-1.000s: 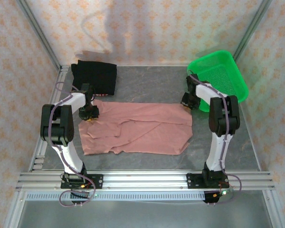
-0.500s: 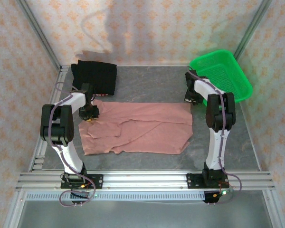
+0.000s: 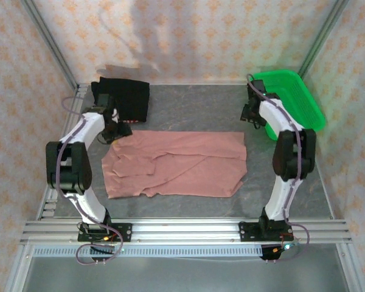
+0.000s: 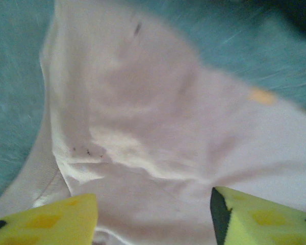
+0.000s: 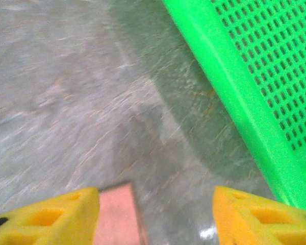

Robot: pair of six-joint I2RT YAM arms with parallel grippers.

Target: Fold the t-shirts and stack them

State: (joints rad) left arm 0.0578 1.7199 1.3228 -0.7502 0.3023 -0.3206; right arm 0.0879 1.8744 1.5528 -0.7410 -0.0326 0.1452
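Observation:
The dusty-pink t-shirt [image 3: 176,163] lies spread on the grey table, folded over on itself with wrinkles at its left half. The black t-shirt [image 3: 123,97] sits folded at the back left. My left gripper [image 3: 117,129] hovers over the pink shirt's far left corner, next to the black shirt. In the left wrist view the left gripper [image 4: 153,206] is open above the pink cloth [image 4: 143,117], gripping nothing. My right gripper [image 3: 250,114] is past the shirt's far right corner. In the right wrist view the right gripper [image 5: 155,206] is open, with the pink corner [image 5: 117,217] on the table.
A green mesh basket [image 3: 295,97] stands at the back right, its wall [image 5: 229,87] close beside my right gripper. Metal frame posts and patterned walls enclose the table. A rail runs along the near edge by the arm bases.
Both grippers opened and let go of the pink shirt's far corners. The right one drew back toward the basket, which shifted right; the left one rose toward the black shirt.

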